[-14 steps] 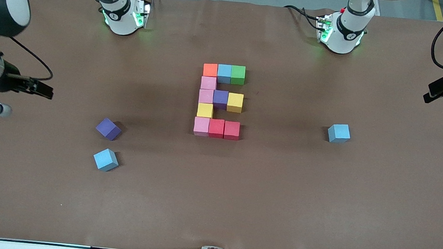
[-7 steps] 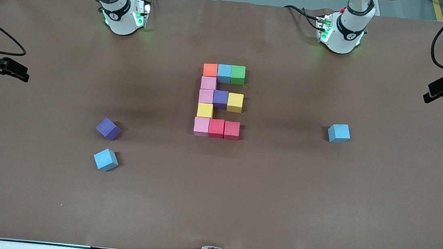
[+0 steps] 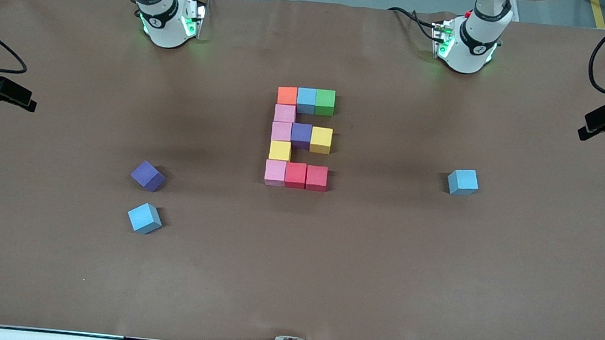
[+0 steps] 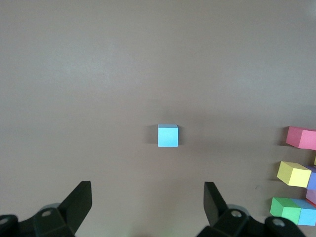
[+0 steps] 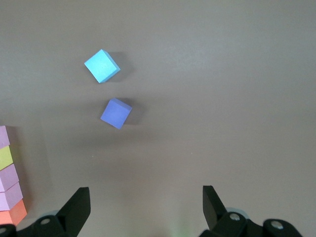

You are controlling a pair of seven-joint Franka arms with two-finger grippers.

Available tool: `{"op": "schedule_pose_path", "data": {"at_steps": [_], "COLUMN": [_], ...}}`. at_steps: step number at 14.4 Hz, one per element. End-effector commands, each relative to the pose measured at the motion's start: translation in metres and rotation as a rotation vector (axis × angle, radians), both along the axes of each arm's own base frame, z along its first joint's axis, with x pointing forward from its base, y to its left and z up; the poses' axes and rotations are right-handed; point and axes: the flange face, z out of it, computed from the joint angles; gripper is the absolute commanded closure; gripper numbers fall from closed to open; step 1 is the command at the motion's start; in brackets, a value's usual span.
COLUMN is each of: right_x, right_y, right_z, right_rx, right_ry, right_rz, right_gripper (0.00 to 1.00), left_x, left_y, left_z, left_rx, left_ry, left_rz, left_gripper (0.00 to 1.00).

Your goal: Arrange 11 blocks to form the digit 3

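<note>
With the digit 3 (image 3: 301, 137) complete at the table's centre, eleven cubes touching, the step is to retreat cleanly: the left gripper (image 4: 148, 207) and right gripper (image 5: 143, 210), both wide and empty, hang high near their own table ends.

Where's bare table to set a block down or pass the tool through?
Free: between the digit 3 and the lone light blue block; also the wide strip nearer the front camera. Tighter: around the purple block and the light blue block beside it.
</note>
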Motion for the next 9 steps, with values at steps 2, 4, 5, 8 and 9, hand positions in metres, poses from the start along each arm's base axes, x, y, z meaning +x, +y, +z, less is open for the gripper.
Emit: {"op": "schedule_pose_path", "data": {"at_steps": [2,4,5,8,9], "right_x": [0.007,0.005,0.004,-0.004,-0.005], "right_y": [-0.007,-0.004,-0.002,0.01,0.01], "right_z": [0.008,0.014,0.014,0.015,0.015], "right_rx": [0.005,0.019,0.011,0.014,0.019], "right_ry": [-0.023,-0.027,-0.02,0.027,0.035], "right_rz": [-0.003,-0.009,0.0,0.012,0.011], "right_gripper": [0.0,0.0,0.0,0.0,0.0], "left_x": [-0.012,-0.018,-0.02,-0.02,-0.021], "left_y": [-0.002,-0.002,-0.002,-0.001,-0.001], "left_z": [0.014,0.016,0.019,0.02,0.022], "left_rx": [-0.018,-0.017,-0.019,-0.014,-0.01], "left_ry": [0.002,0.014,0.011,0.008,0.001], "left_rz": [-0.02,-0.023,-0.023,-0.023,-0.023], "left_gripper": [0.0,0.0,0.0,0.0,0.0]}}
